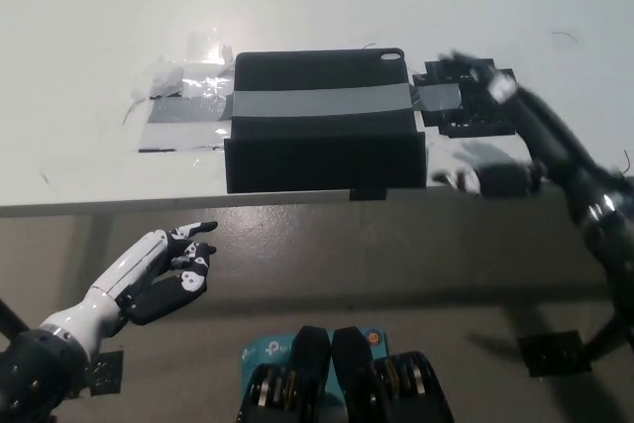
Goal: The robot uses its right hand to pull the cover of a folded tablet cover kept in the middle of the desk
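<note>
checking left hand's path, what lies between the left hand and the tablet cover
In the head view, only the desk's front edge and bare floor lie between the left hand and the tablet cover; no object sits there.

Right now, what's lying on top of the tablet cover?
A grey tape strip runs across the top of the black tablet cover onto the desk at left. The right hand is just beyond the strip's right end.

The tablet cover point(325, 121) lies on the tabletop point(89, 17) at its near edge, a tape strip point(322, 102) across it; right hand point(475, 96) just right, left hand point(168, 269) below the edge.
</note>
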Action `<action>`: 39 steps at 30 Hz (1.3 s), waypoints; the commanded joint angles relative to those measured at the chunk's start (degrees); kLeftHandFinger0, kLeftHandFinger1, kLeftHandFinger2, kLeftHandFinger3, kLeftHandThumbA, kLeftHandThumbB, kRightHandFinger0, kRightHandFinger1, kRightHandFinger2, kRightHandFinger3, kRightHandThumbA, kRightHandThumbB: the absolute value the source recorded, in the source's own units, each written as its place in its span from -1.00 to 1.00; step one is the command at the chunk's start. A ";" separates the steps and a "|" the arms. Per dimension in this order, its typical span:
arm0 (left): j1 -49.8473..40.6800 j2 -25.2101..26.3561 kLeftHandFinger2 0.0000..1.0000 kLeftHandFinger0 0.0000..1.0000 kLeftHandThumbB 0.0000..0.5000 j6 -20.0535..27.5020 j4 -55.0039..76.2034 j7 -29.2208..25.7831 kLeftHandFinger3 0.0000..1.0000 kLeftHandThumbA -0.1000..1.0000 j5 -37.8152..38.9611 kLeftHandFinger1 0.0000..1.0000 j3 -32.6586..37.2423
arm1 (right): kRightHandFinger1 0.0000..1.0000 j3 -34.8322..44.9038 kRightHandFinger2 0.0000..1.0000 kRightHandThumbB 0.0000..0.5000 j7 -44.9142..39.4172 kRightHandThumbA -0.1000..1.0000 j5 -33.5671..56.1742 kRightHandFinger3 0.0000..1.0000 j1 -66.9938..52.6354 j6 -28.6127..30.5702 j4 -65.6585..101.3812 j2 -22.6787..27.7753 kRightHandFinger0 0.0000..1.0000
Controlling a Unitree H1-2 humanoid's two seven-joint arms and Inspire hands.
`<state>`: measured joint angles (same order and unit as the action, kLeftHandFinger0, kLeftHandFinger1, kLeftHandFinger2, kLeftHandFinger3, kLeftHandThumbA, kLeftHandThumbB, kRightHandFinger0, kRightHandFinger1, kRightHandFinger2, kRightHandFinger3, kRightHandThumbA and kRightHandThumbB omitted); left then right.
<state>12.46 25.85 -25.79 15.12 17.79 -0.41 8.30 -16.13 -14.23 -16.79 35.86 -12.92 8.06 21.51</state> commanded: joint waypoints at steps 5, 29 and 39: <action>0.32 1.16 1.00 0.68 -0.67 -1.14 1.18 1.58 1.00 1.00 -0.35 0.75 -0.39 | 1.00 -5.40 1.00 0.96 -3.99 1.00 -6.31 1.00 12.29 -1.89 -5.79 -2.34 1.00; 2.21 0.92 1.00 0.66 -0.81 -1.14 1.03 1.59 1.00 1.00 -0.45 0.75 -0.90 | 1.00 -21.46 1.00 1.00 -2.10 1.00 -19.22 1.00 20.57 2.28 -42.94 -11.04 1.00; 2.54 0.94 1.00 0.67 -0.80 -1.14 1.14 2.21 1.00 1.00 -0.79 0.77 -1.20 | 1.00 -23.39 1.00 1.00 -5.45 1.00 -22.93 0.95 14.93 -3.38 -34.68 -10.88 1.00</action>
<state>13.44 25.84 -26.17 15.30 19.17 -0.90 8.15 -38.83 -17.26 -36.65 51.12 -13.60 -30.90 10.54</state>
